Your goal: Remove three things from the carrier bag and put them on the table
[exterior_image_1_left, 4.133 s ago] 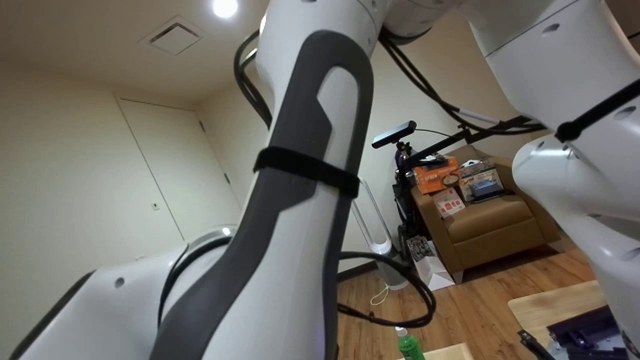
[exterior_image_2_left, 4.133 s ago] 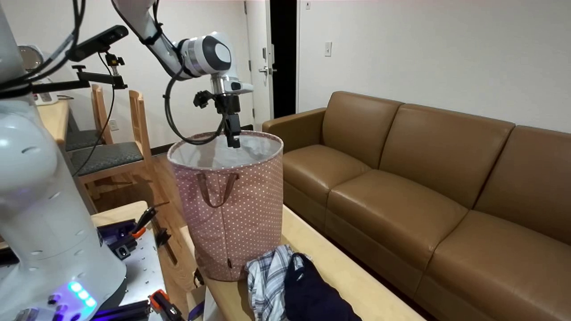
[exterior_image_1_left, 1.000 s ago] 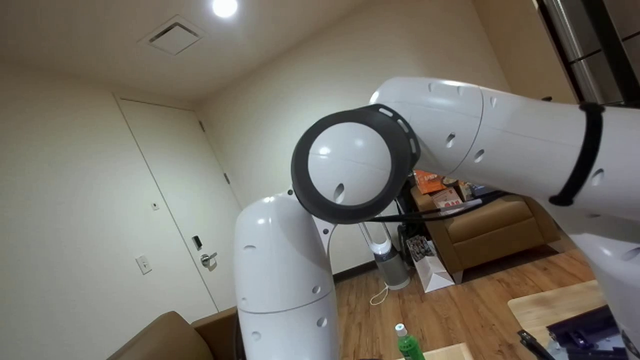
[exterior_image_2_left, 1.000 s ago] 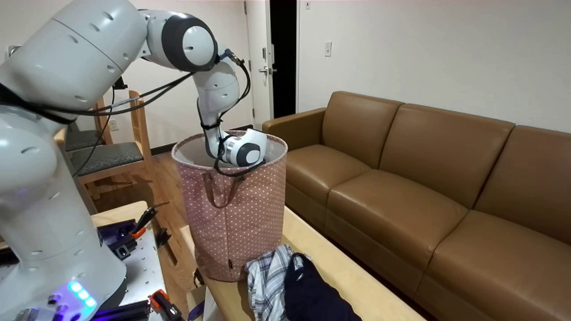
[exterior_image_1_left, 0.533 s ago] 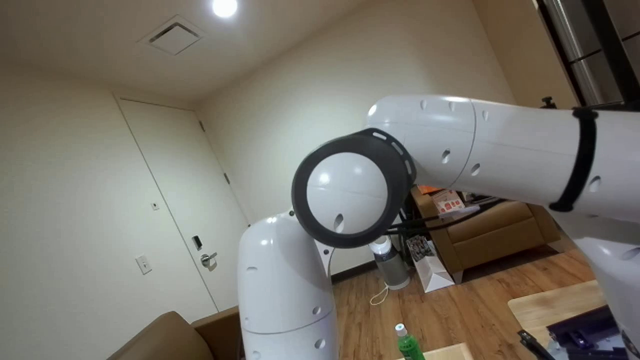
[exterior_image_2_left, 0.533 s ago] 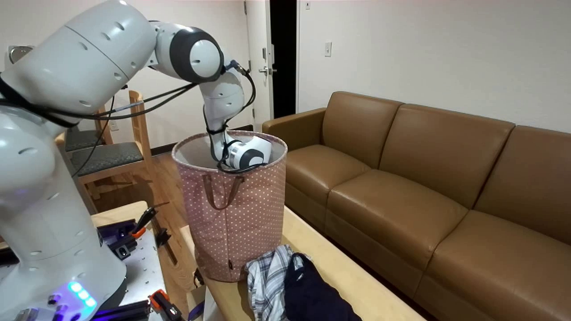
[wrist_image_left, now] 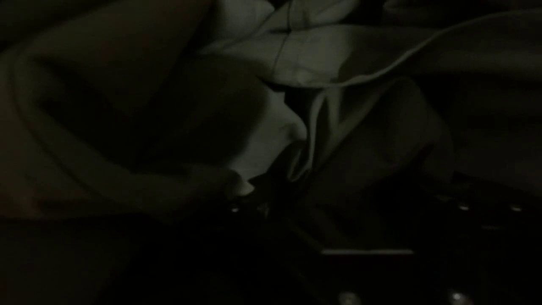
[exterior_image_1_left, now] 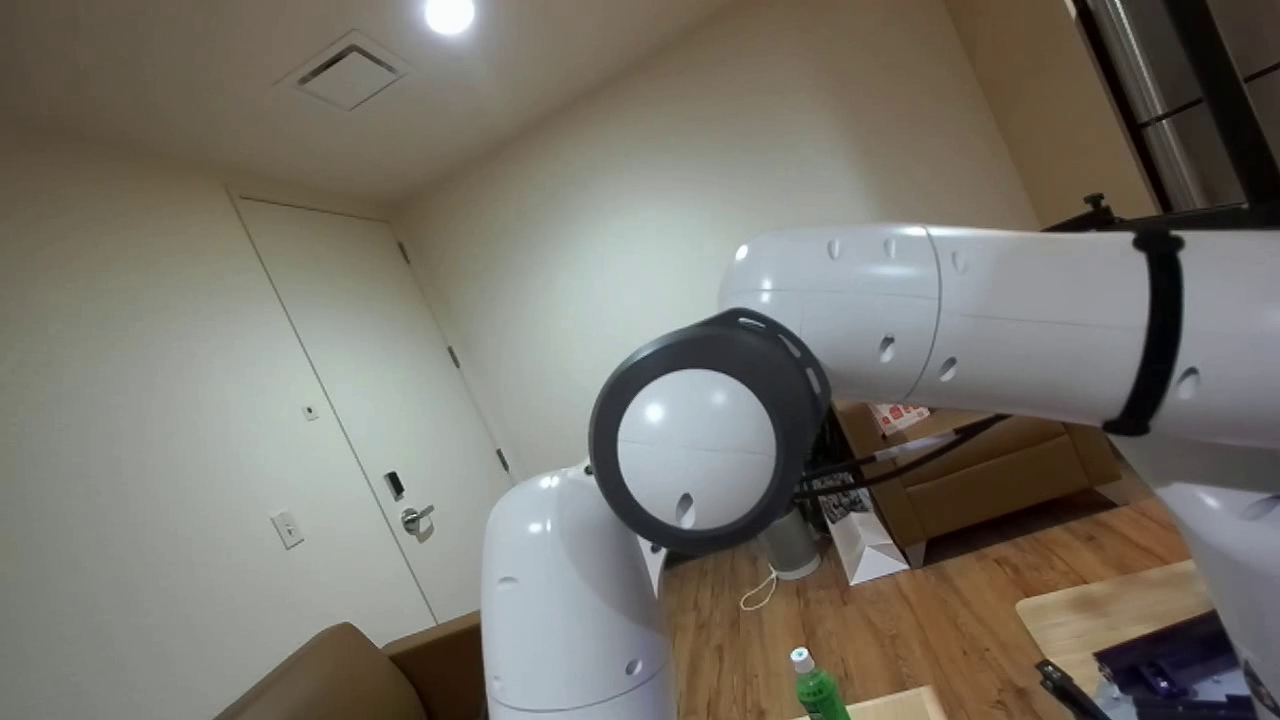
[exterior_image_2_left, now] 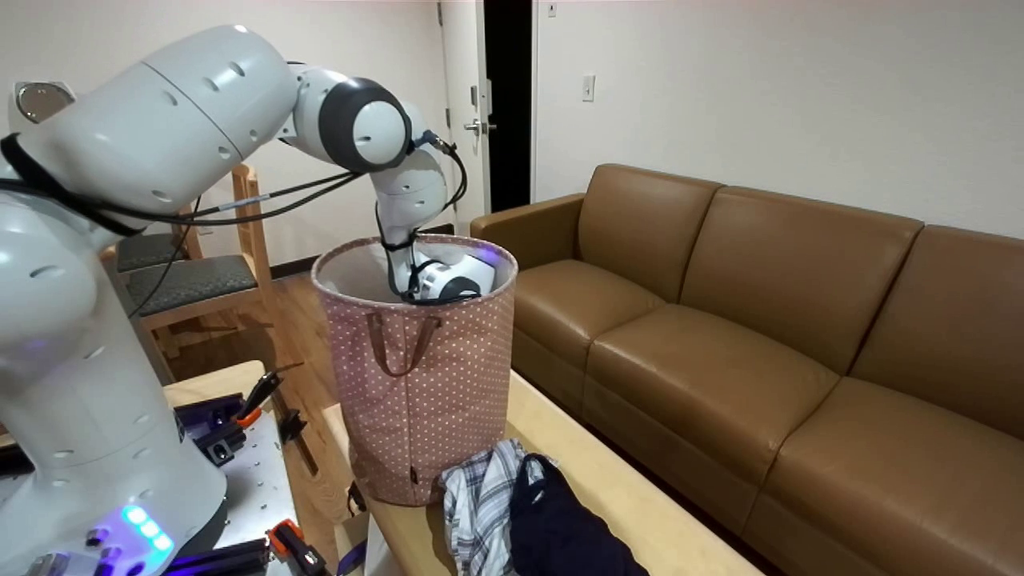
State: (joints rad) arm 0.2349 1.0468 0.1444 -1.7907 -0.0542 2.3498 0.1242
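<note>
The carrier bag (exterior_image_2_left: 428,400), a tall pink one with white dots and brown handles, stands upright on the pale wooden table (exterior_image_2_left: 632,504). My wrist reaches down through its mouth, so the bag's wall hides the gripper in that exterior view. Very dark in the wrist view, crumpled cloth (wrist_image_left: 313,55) with pale seams and greyish folds fills the bag. There my gripper (wrist_image_left: 355,203) shows only as glints on two fingers that stand apart, with shadowed cloth between and beyond them. A plaid shirt (exterior_image_2_left: 480,496) and a navy garment (exterior_image_2_left: 560,528) lie on the table before the bag.
A brown sofa (exterior_image_2_left: 680,336) runs along the table's far side. Tools and black parts (exterior_image_2_left: 224,440) sit by the robot's base. A green bottle (exterior_image_1_left: 820,692) stands at the bottom of an exterior view. Chairs (exterior_image_2_left: 200,280) are behind the bag.
The gripper has gone from above the rim to deep inside the bag. Over the last second the arm has sunk further. The clothes on the table have not moved.
</note>
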